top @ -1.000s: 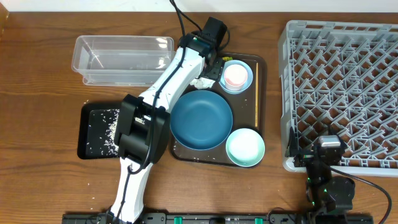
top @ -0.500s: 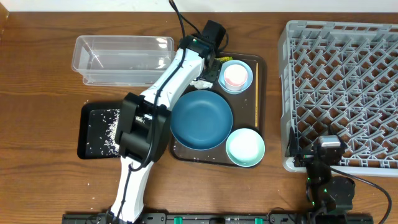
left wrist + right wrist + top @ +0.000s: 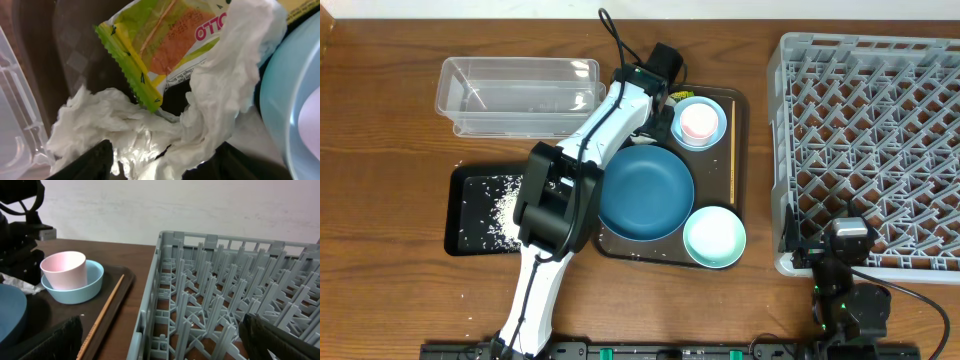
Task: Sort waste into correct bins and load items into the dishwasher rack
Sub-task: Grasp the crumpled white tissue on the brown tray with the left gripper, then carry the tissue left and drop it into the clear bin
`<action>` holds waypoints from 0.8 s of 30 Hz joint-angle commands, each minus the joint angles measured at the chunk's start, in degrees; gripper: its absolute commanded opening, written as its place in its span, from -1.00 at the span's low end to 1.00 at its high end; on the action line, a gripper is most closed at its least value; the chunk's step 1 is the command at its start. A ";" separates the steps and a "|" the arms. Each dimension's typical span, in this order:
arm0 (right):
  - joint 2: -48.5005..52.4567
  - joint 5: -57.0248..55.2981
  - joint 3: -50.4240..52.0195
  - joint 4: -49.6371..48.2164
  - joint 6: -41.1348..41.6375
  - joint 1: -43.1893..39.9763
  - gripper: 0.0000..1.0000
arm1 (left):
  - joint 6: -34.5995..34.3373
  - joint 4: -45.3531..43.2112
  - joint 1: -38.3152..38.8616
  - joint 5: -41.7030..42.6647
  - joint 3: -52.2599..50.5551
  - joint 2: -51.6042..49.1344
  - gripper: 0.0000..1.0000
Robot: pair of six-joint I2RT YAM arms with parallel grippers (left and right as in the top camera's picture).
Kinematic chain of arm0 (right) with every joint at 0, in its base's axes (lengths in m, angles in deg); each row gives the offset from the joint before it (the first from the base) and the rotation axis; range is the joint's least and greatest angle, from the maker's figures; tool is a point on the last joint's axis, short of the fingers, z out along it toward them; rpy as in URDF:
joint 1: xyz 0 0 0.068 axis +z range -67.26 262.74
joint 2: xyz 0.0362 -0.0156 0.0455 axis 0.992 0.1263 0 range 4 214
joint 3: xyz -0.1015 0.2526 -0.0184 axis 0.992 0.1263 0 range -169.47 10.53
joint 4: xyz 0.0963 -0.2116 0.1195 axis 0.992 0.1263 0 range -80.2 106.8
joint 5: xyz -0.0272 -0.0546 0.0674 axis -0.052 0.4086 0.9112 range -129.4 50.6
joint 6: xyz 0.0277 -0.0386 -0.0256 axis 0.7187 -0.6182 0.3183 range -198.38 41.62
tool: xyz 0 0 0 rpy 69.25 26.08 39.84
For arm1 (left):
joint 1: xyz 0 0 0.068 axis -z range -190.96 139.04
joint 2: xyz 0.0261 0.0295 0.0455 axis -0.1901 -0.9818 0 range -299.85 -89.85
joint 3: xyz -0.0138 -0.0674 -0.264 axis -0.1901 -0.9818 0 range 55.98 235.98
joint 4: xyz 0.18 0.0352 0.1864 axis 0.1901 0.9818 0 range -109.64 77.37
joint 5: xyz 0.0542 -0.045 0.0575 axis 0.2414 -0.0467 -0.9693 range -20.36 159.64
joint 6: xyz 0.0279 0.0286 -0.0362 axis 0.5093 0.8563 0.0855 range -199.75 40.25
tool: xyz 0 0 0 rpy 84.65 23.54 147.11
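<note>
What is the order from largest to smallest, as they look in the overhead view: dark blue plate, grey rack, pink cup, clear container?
1. grey rack
2. clear container
3. dark blue plate
4. pink cup

Brown serving tray point(image 3: 712, 170), wooden table point(image 3: 380, 150), pale wall point(image 3: 150, 205)

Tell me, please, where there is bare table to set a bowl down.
Bare wood lies left of the clear container and black tray, along the front edge, and in a narrow strip between the brown tray and the rack. The brown tray is crowded, with the left arm over it.
</note>
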State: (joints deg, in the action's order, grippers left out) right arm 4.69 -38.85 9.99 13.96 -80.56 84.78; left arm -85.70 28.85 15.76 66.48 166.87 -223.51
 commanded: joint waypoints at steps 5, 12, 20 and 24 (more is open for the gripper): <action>-0.31 -0.15 0.22 0.09 -0.68 -0.26 0.99 | 0.37 0.00 -0.13 1.64 -0.59 -0.07 -0.35; -0.31 -0.15 0.22 0.09 -0.68 -0.26 0.98 | -2.27 0.76 -0.02 1.66 -0.48 1.81 -0.88; -0.31 -0.15 0.22 0.09 -0.68 -0.26 0.98 | -5.81 2.43 0.13 1.68 -0.46 10.49 -0.88; -0.31 -0.15 0.22 0.09 -0.68 -0.26 0.99 | -6.75 2.54 0.13 1.68 -0.46 14.23 -0.88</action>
State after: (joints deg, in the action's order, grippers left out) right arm 4.69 -38.85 9.99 13.96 -80.56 84.78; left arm -90.53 31.19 15.82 67.99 166.19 -213.33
